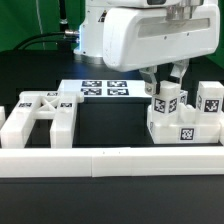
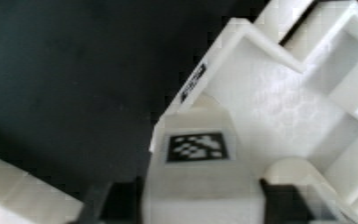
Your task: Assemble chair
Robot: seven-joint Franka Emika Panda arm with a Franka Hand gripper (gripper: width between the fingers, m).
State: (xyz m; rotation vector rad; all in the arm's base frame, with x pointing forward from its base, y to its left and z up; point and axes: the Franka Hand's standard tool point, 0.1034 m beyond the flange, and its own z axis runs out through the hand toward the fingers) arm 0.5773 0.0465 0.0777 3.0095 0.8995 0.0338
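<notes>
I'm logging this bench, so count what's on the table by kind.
Upright posts: 2
Block under them: 1
Frame-shaped piece: 1
Long rail: 1
Marker board: 1
Total: 6

The chair parts (image 1: pixel 185 125) lie between the rail (image 1: pixel 110 160) and the marker board (image 1: pixel 103 89).
</notes>
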